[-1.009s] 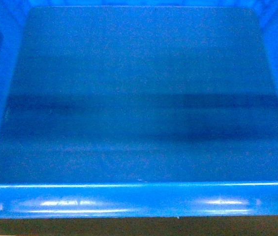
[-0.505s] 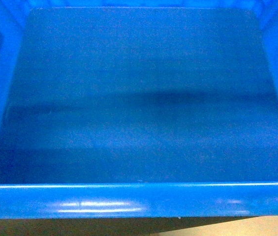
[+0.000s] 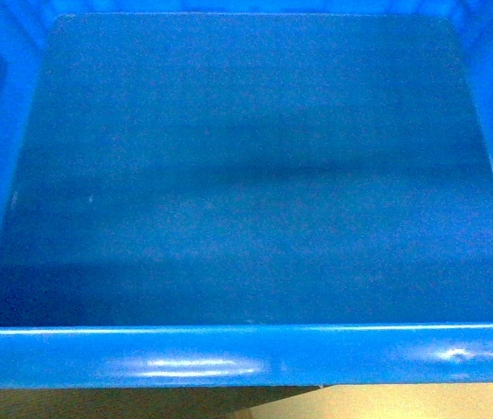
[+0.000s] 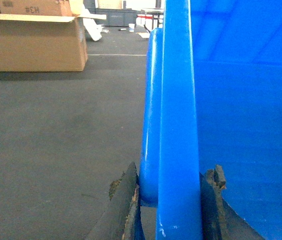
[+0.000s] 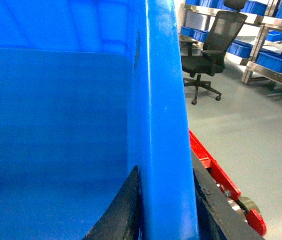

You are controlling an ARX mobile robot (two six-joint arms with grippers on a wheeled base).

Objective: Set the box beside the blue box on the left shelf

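L gripper (image 4: pixel 169 200) is clamping the box (image 3: pixel 246 175) by its left rim; R gripper (image 5: pixel 166 200) is clamping the right rim. Box is filling head view.

The box (image 3: pixel 246 175) is cut off by the top and side edges of the head view, and the shelf is hidden there. Only finger (image 4: pixel 128 205) tips are shown in the wrist views.

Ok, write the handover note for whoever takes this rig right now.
Left gripper: shut on the blue crate's left rim.
Right gripper: shut on its right rim.
Crate: empty, held between both arms, filling the head view.
Done: crate picked up.
Left: the roller shelf and the other blue box are not in the head view; drive there and set the crate down beside that box.
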